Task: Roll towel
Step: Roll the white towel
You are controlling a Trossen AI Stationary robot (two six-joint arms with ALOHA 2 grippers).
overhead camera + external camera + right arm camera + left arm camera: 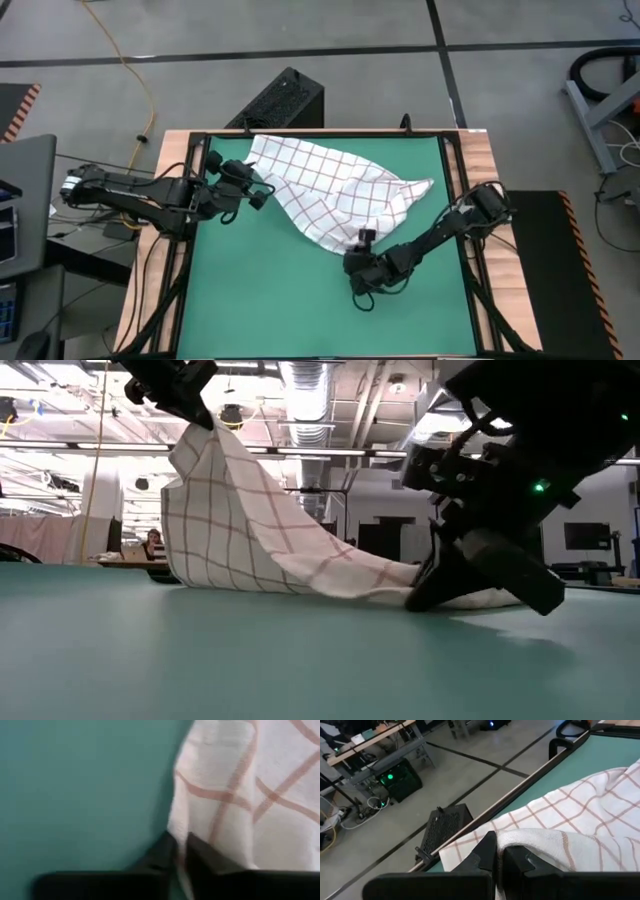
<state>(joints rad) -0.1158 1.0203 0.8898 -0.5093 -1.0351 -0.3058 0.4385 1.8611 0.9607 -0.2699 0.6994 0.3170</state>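
- We are seeing ceiling lights (310, 380) glaring overhead in the low view.
- The right wrist view is looking blurred throughout.
- Soft shadows are lying under the towel (260, 540).

Setting: robotics lab or industrial workshop hall. Evidence recorded: bare grey concrete floor (330, 30) crossed by dark taped lines; yellow cable (140, 80) trailing over it; black equipment case (280, 100) standing against the counter's far edge; wooden counter (485, 150) overlaid with a green mat (270, 300); hazard-striped edging (20, 110) at one side. Low view showed exposed ceiling ducting (320, 380), strip lighting, and a person (153, 543) seated at a distant workstation.
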